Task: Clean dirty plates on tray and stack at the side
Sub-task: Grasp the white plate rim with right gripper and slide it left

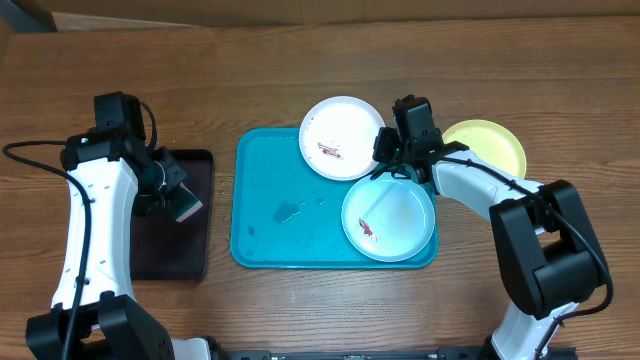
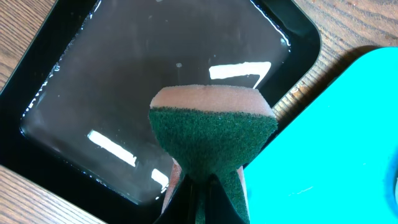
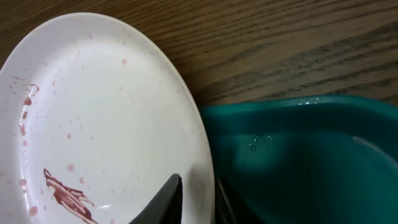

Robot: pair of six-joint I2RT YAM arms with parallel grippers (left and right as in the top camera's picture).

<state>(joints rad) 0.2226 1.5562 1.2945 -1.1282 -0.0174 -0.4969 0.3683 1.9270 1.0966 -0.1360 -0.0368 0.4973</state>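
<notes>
Two arms (image 1: 95, 200) (image 1: 480, 185): sponge (image 2: 211, 137) left, white plate (image 3: 99, 124) right.

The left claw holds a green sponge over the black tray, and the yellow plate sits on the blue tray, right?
Not quite: the overhead view shows the yellow plate on the wooden table, beside the blue tray. The left claw does hold the green sponge over the black tray.

The right wrist view's bottom edge is cutting off the right gripper (image 3: 198, 186) and the white plate (image 3: 112, 124); finger contact with the rim is not showing. The left wrist view is cropping the sponge (image 2: 211, 140) base and the black tray (image 2: 298, 31). Overhead, the right arm (image 1: 480, 185) is covering part of the yellow-green plate (image 1: 495, 143).
</notes>
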